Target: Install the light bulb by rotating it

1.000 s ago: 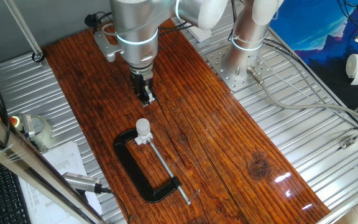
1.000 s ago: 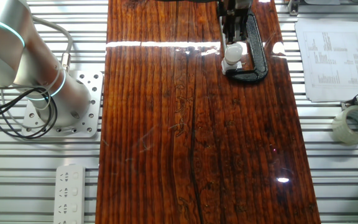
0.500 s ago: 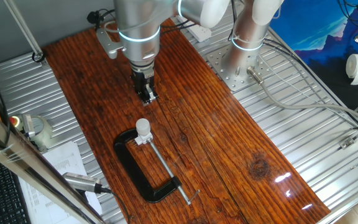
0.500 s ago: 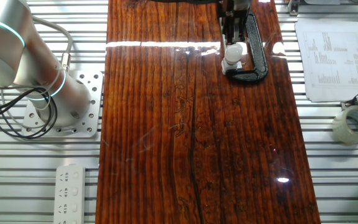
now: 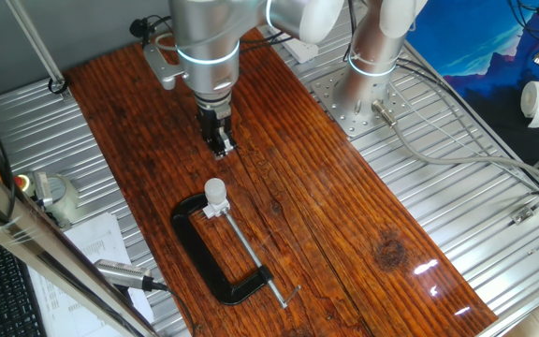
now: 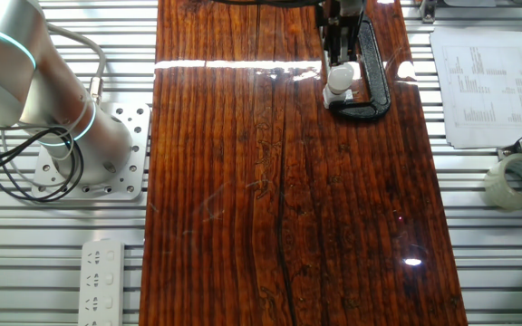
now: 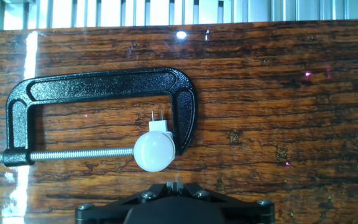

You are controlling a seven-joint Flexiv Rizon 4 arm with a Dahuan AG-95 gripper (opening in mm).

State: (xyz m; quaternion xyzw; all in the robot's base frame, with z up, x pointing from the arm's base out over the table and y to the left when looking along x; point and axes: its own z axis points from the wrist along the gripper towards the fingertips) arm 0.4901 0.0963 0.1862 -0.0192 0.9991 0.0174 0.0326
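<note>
The light bulb point(image 5: 215, 190) point(image 6: 338, 78) point(image 7: 154, 151) is a small whitish dome standing upright on a white socket block point(image 7: 160, 127). The black C-clamp point(image 5: 204, 257) point(image 7: 104, 84) pins that block between its jaw and screw. My gripper point(image 5: 221, 147) point(image 6: 339, 50) point(image 7: 174, 185) hangs over the wooden board a short way behind the bulb and is not touching it. Its fingertips are pressed together with nothing between them. In the hand view the bulb lies just ahead and slightly left of the fingertips.
The clamp's threaded screw point(image 7: 67, 154) runs left from the bulb. The arm's base point(image 5: 363, 84) is bolted beside the board. A tape roll point(image 6: 515, 181), a paper sheet point(image 6: 483, 86) and a power strip point(image 6: 102, 276) lie on the metal table around the board.
The arm's wrist has shifted slightly, while the fingertips stay at almost the same spot. The bulb and clamp have not moved.
</note>
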